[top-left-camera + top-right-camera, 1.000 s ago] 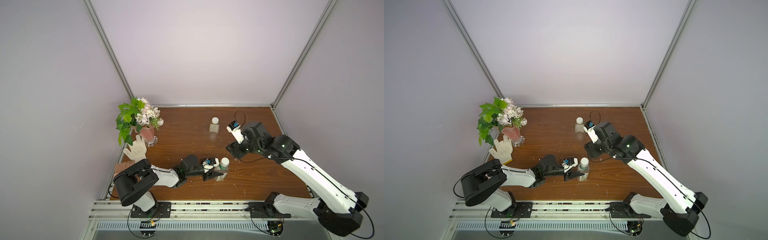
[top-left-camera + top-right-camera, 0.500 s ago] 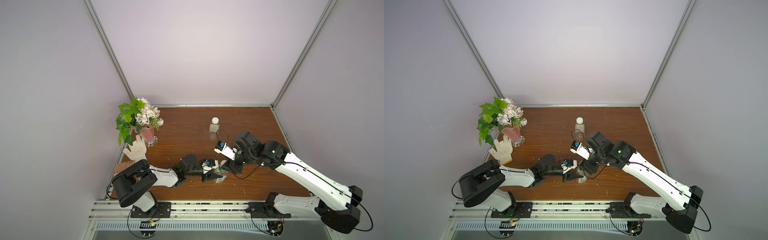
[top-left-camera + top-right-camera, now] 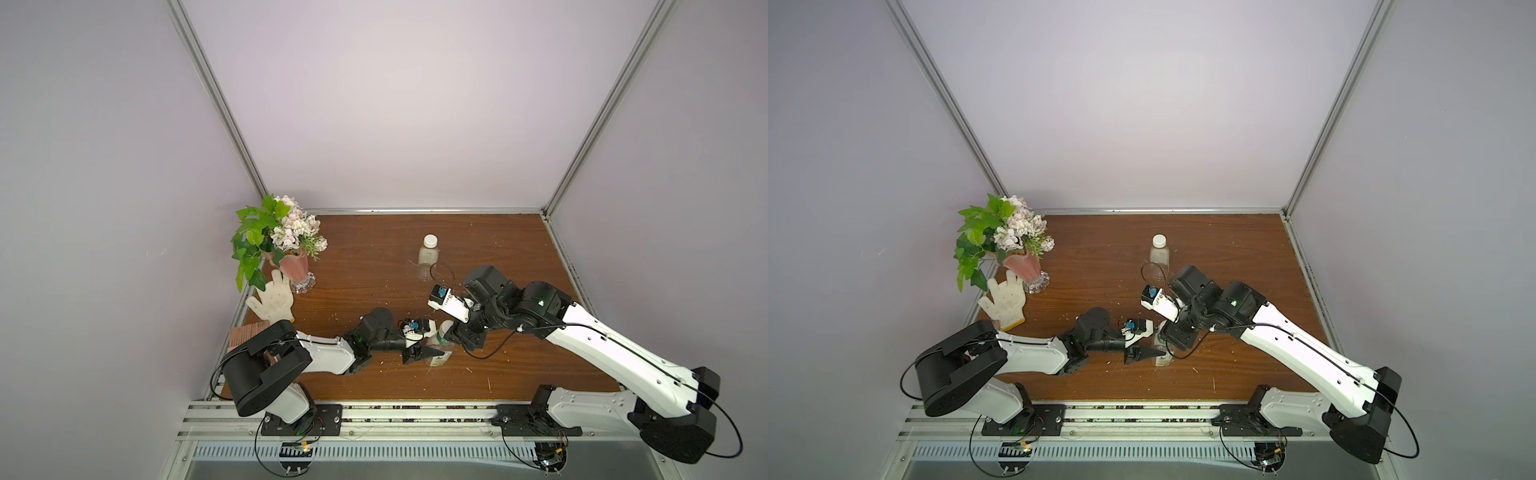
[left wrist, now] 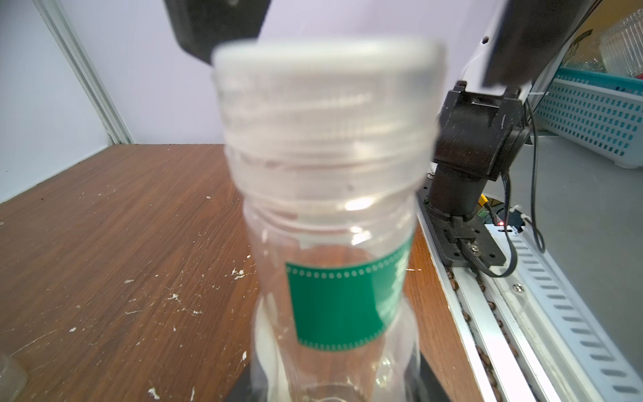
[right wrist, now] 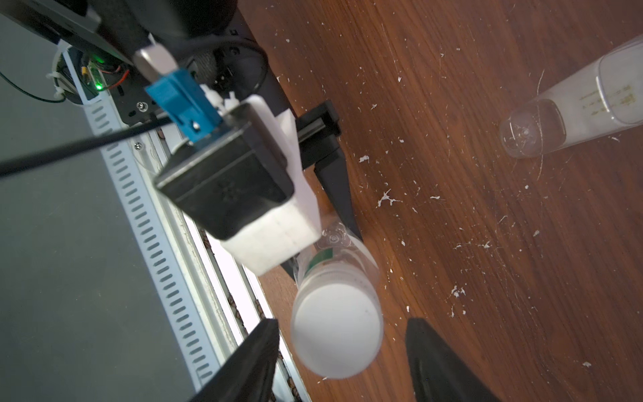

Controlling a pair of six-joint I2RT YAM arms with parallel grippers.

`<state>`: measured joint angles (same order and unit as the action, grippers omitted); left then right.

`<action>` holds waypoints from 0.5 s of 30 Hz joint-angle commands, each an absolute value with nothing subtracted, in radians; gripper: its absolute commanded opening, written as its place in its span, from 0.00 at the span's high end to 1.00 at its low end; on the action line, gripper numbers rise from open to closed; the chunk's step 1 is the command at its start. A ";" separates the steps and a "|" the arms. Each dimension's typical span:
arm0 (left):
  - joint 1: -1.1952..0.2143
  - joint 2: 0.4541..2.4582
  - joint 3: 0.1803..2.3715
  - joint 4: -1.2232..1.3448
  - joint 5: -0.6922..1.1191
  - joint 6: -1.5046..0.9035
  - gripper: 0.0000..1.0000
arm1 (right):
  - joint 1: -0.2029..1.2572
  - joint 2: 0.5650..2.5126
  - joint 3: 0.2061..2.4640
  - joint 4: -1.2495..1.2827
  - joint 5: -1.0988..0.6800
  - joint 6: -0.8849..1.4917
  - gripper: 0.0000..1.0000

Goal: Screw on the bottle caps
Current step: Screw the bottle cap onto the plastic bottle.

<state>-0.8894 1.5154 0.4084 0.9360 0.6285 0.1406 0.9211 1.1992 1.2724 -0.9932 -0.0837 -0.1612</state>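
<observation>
A clear bottle with a green label [image 3: 437, 352] [image 3: 1161, 358] [image 4: 330, 243] stands near the table's front edge. My left gripper [image 3: 428, 353] [image 3: 1152, 354] [image 4: 334, 389] is shut on its lower body. A white bottle cap [image 3: 445, 326] [image 4: 327, 62] [image 5: 335, 330] sits on its neck, with bare thread below it. My right gripper [image 3: 455, 332] [image 3: 1167, 332] [image 5: 342, 348] hangs over the cap, open, one finger [image 5: 257, 355] on each side and a gap at both. The plain bottle [image 3: 428, 257] [image 3: 1158, 259] [image 5: 574, 115] stands further back with a white cap [image 3: 430, 240] on it.
A pink flower vase [image 3: 293, 266] and a white glove [image 3: 272, 297] stand at the back left. The aluminium rail [image 3: 395, 415] runs along the front edge, in front of the held bottle. A blue basket [image 4: 591, 115] lies off the table.
My right arm has swung down and forward from beside the plain bottle to the held bottle, and its jaws now straddle the cap. The left arm and its bottle have not moved.
</observation>
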 commanded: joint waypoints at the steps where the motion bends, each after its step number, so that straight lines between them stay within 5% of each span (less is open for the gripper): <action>1: -0.879 1.503 0.400 0.907 0.644 0.150 0.57 | 0.925 1.211 1.277 -0.999 -0.077 -0.150 0.38; 15: -0.879 1.488 0.401 0.907 0.563 0.151 0.58 | 0.918 1.222 1.296 -0.992 -0.081 -0.104 0.71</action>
